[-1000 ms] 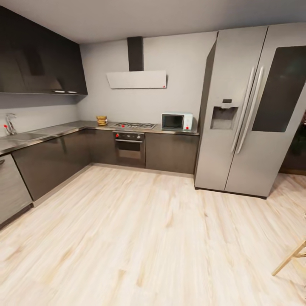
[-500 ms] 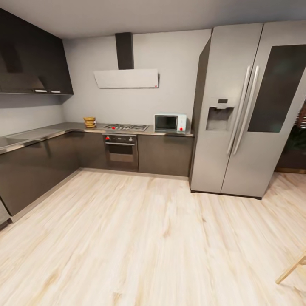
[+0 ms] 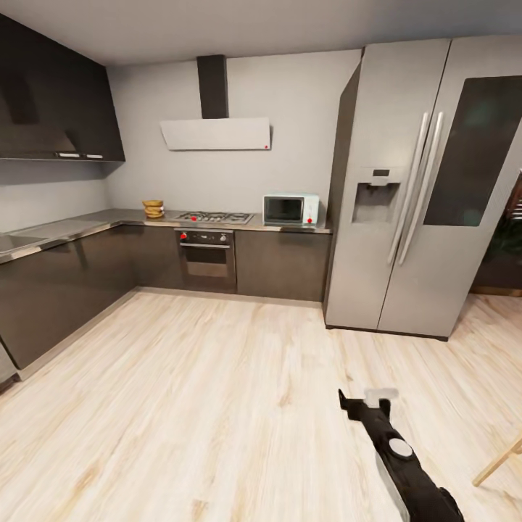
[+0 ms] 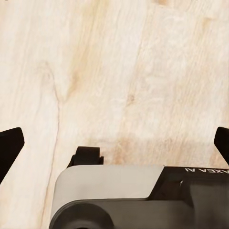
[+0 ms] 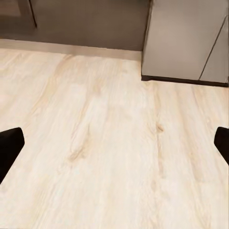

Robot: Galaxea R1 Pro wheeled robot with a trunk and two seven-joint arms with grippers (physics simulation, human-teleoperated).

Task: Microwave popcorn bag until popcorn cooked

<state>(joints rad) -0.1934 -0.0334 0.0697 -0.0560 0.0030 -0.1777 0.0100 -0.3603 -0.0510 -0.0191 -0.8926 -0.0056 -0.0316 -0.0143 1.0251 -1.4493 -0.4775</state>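
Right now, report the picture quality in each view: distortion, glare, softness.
Head view: wide-angle stretch, the fridge leans outward; a soft sheen on the countertop; the popcorn bag and microwave are small and soft. Left wrist view: even light, wood floor slightly blurred. Right wrist view: sharp enough, no glare; dark end effector fingertips at the edges.

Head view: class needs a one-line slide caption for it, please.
Right gripper open over wood floor; across the kitchen, popcorn bag and microwave flank the hob.

The right gripper (image 3: pixel 366 403) has risen into the head view, open, over the floor (image 3: pixel 217 406).
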